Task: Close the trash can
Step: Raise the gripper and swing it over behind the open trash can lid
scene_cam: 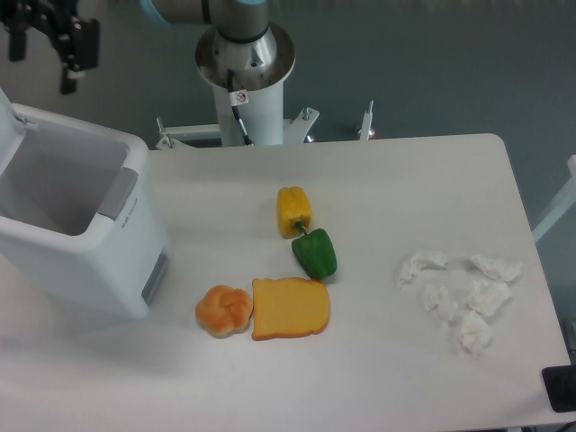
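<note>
The white trash can [99, 261] stands at the table's left, open, and its hollow inside shows. Its flat white lid [7, 126] is tipped up at the far left edge of the view, partly cut off. A grey push-latch [119, 193] and a grey vent [155, 274] are on the front face. My black gripper [43, 56] hangs above the can's back rim at the top left, apart from the lid. Its fingers [74, 56] stand apart and hold nothing.
A yellow pepper [294, 210], a green pepper [315, 254], a bread slice [290, 308] and a bun [224, 311] lie mid-table. Crumpled tissues [459, 292] lie at the right. The arm's base [245, 63] stands at the back. A black object [560, 389] is at the bottom right.
</note>
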